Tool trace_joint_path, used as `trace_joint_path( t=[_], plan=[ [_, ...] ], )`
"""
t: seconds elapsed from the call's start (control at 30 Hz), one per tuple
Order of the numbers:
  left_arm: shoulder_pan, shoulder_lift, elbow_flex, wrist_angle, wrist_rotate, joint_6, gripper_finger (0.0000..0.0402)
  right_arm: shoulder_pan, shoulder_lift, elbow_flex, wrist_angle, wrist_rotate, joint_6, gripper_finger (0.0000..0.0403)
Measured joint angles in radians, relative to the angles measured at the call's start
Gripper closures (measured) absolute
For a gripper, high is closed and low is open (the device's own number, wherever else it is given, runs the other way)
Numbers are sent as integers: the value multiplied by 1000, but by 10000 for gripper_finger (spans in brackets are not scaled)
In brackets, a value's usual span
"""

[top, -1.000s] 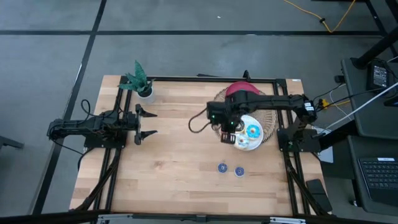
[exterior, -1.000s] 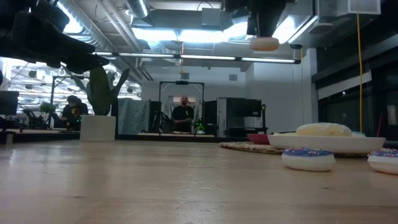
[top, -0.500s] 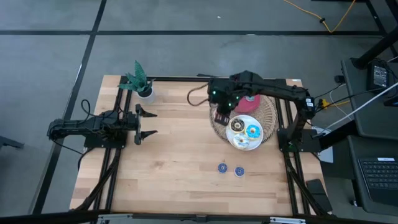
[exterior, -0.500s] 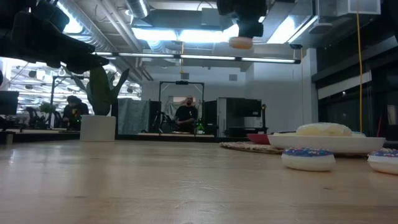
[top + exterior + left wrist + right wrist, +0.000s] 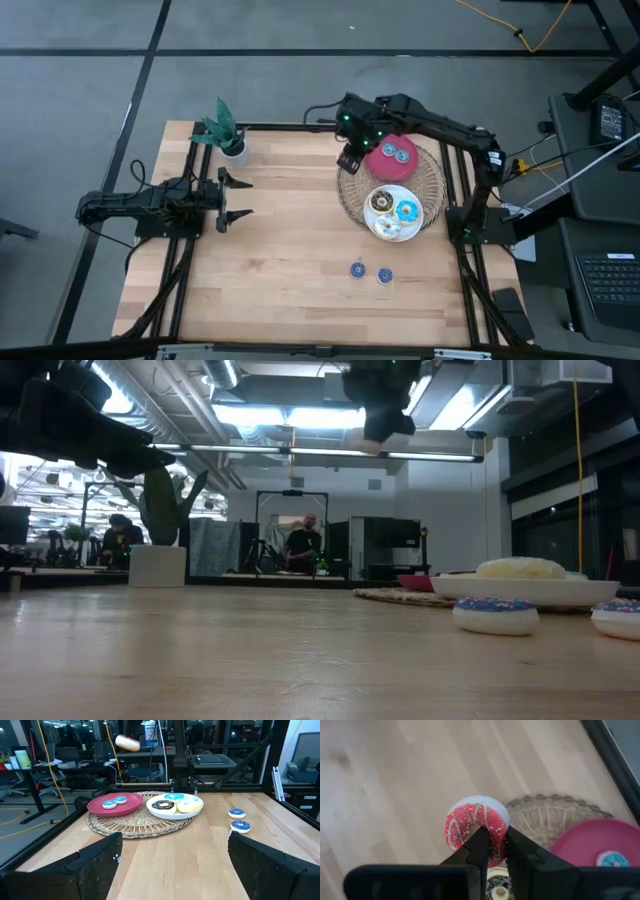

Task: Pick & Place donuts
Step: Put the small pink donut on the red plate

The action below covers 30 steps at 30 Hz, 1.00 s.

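Observation:
A red-pink sprinkled donut (image 5: 475,822) hangs in the air with my right gripper (image 5: 350,160) shut on it, above the far left edge of the wicker mat (image 5: 432,188). It also shows as a small ring (image 5: 127,742) high up in the left wrist view. The red plate (image 5: 375,168) carries two small blue donuts (image 5: 395,152). The white plate (image 5: 378,232) holds a chocolate donut (image 5: 380,202), a blue-iced donut (image 5: 406,211) and a white-iced one. Two small blue donuts (image 5: 371,272) lie flat on the table. My left gripper (image 5: 243,198) waits open at the table's left. My right gripper pinches the red-pink donut between its two fingers (image 5: 479,851) at the part of the ring nearest the wrist (image 5: 494,840). The fingers slant down from above. The donut hangs roughly flat between their tips, lifted clear of mat and plates.
A potted plant (image 5: 225,130) stands at the far left corner. A dark frame (image 5: 300,127) runs round the tabletop. Bare wood lies between the two arms and along the near edge.
My right gripper has carried the red-pink donut from above the white plate toward the table's far edge and a little to the left, rising slightly and rolling as it went. It has stayed shut on the donut.

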Motion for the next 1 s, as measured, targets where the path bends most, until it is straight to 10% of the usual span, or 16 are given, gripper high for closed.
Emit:
trace_joint_path(
  t=[1.0],
  plan=[
    [0,0,0,0,0,0,49,-290,-161,-558,250,-2,-111,345]
  ],
)
